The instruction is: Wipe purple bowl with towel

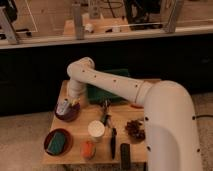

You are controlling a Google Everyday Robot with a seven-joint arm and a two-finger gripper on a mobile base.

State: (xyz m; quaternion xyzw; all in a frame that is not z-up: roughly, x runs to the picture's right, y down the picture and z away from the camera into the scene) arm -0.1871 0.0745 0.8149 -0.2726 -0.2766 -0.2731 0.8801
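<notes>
**Ana:** Looking for the purple bowl (71, 115), where does it sit?

**Ben:** At the left edge of the wooden table (76, 128), about halfway back. A red bowl (48, 145) with a green sponge in it is nearer the camera, and a white cup (96, 130) stands off to the right. The arm bends down over the purple bowl, and the gripper (65, 105) hangs just above the bowl's hollow.

**Ana:** And the towel?

**Ben:** A pale wad (62, 107) at the gripper's tip, over the bowl. I take that for the towel. It seems carried there, with the claw clamped on the cloth.

**Ana:** How will these things handle?

**Ben:** The towel looks soft and limp, so it will bunch and trail. I'd hold it by a gathered fold and let a loose pad of cloth hang below to do the rubbing. The bowl looks small, light and smooth, and nothing pins it down. A sideways push could slide it towards the table edge, which is close.

**Ana:** So press gently?

**Ben:** Yes, mostly downward, circling inside the hollow and keeping off the rim.
</notes>
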